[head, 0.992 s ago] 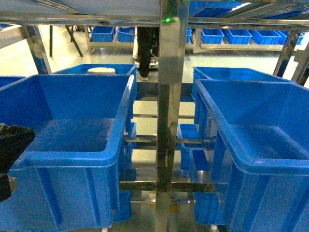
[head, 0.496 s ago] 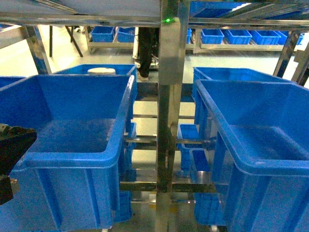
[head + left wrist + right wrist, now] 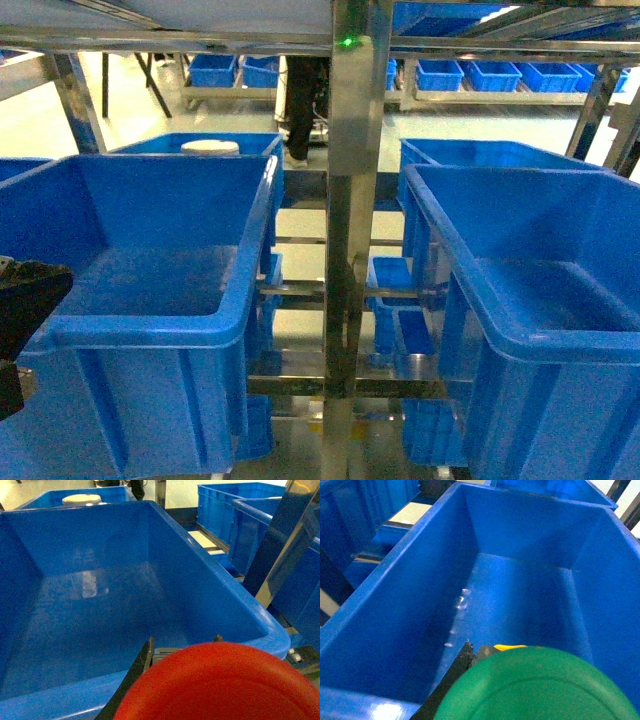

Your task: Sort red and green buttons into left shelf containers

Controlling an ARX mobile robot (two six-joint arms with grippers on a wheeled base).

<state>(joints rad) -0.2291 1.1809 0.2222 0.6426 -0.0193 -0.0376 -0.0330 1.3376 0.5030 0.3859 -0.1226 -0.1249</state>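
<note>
The red button (image 3: 215,685) fills the bottom of the left wrist view, its wide cap towards the camera. My left gripper (image 3: 185,647) is shut on it, just at the near rim of a large deep blue bin (image 3: 272,635), whose floor is bare. In the head view this left bin (image 3: 150,325) shows with my dark left arm (image 3: 30,300) at its near left corner. The green button (image 3: 535,690) is held the same way, with my right gripper (image 3: 505,652) shut on it above the inside of another large blue bin (image 3: 420,605). The right gripper is out of the head view.
A steel upright post (image 3: 350,200) stands between the left bin and the right bin (image 3: 520,340). Behind the left bin is another blue bin holding a white round object (image 3: 210,146). Smaller blue trays (image 3: 390,275) sit lower down. A person's legs (image 3: 300,110) are at the back.
</note>
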